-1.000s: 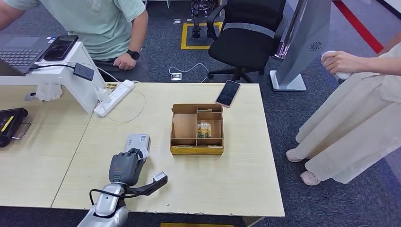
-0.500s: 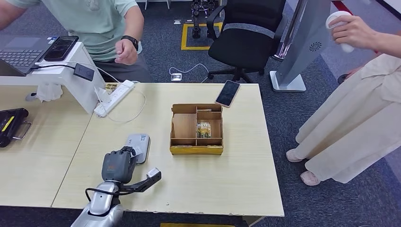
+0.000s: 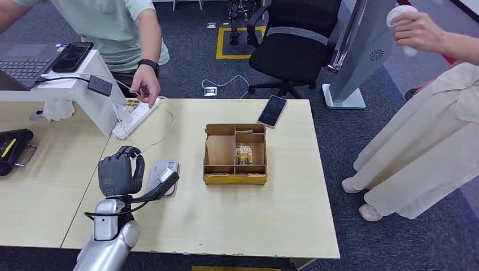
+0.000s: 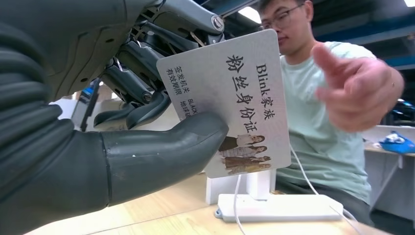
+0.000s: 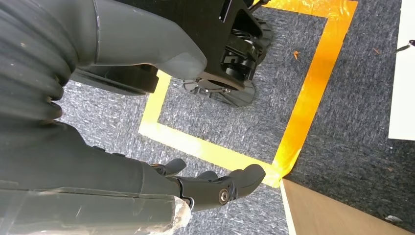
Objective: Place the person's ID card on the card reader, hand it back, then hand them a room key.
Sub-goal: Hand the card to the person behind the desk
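- Wood table (image 3: 271, 226) is the biggest thing here. The card reader (image 3: 161, 175) lies on it, by the robot's left side, w/ a brown box (image 3: 210, 152) of small slots just beside it.
- Person in a green shirt (image 3: 113, 28) sits across the table & reaches a hand (image 3: 146, 86) down toward the robot.
- Left hand (image 3: 118, 175) is up off the table, near the card reader. It pinches the ID card (image 4: 230, 98) between thumb (image 4: 161, 152) & the dark fingers (image 4: 142, 93) behind it. So the card is in the robot's hand, not on the reader.
- Right hand (image 5: 215, 188) hangs low over the floor, fingers nearly straight, nothing in it.
- What could go wrong, I think: only the thumb holds the card's front, so the card could slip & drop if the arm jerks. The person's hand may miss it, or both may pull at once & bend it.
- Words on the card: "Blink", plus rows of Chinese writing & a small group photo.
- A little card in the box (image 3: 243, 154) says "HOTEL". Prob. the room key, can't be sure.
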`<state>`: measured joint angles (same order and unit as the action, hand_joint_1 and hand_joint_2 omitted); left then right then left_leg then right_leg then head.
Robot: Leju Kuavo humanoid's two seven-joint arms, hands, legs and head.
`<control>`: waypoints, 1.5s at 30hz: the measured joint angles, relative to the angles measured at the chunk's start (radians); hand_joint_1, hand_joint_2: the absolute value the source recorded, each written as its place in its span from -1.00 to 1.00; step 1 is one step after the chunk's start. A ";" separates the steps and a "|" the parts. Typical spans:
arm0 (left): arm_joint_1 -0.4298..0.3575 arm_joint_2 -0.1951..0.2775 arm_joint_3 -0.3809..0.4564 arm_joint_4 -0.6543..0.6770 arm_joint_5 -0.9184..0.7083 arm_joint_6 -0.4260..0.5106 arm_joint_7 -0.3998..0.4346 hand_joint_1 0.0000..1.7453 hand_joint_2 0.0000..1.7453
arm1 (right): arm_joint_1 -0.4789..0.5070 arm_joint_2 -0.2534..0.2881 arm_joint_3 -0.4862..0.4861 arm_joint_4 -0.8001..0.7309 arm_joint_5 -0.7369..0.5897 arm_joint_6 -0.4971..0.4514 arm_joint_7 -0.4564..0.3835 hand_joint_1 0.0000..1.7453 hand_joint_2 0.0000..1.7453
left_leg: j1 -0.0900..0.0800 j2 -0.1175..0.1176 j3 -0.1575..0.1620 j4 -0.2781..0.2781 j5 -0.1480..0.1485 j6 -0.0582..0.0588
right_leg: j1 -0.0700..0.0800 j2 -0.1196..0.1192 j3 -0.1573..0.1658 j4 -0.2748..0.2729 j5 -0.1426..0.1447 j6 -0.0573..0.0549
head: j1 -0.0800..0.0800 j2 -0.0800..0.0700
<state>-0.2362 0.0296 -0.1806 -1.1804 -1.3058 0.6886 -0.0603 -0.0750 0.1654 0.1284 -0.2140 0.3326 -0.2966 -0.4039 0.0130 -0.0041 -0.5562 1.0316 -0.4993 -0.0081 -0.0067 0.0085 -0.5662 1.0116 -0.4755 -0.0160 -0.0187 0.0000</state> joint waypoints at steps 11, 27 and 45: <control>-0.017 -0.068 0.076 -0.011 0.023 0.000 -0.038 1.00 1.00 | 0.000 0.002 -0.002 0.000 0.009 -0.007 0.002 -1.00 1.00 | 0.000 0.000 0.000 0.000 0.000 0.000 | 0.000 0.000 -0.001 0.000 0.000 0.000 | 0.000 0.000; -0.086 -0.110 0.092 -0.012 0.001 0.000 -0.031 1.00 1.00 | 0.000 0.006 -0.015 0.000 0.028 -0.014 0.012 -1.00 1.00 | 0.000 0.000 -0.001 0.000 0.000 0.000 | 0.000 0.000 -0.001 0.000 0.001 0.000 | 0.000 0.000; -0.109 -0.144 0.121 -0.016 0.019 0.000 -0.062 -0.42 1.00 | 0.000 0.007 -0.024 0.000 0.033 -0.018 0.018 -1.00 1.00 | 0.000 0.000 -0.001 0.000 0.000 0.000 | 0.000 0.000 -0.001 0.000 0.001 0.000 | 0.000 0.000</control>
<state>-0.3456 -0.1143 -0.0592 -1.1967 -1.2866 0.6886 -0.1220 -0.0751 0.1728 0.1048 -0.2140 0.3653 -0.3147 -0.3857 0.0130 -0.0041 -0.5576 1.0317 -0.4992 -0.0081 -0.0068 0.0086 -0.5676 1.0116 -0.4749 -0.0157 -0.0190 0.0000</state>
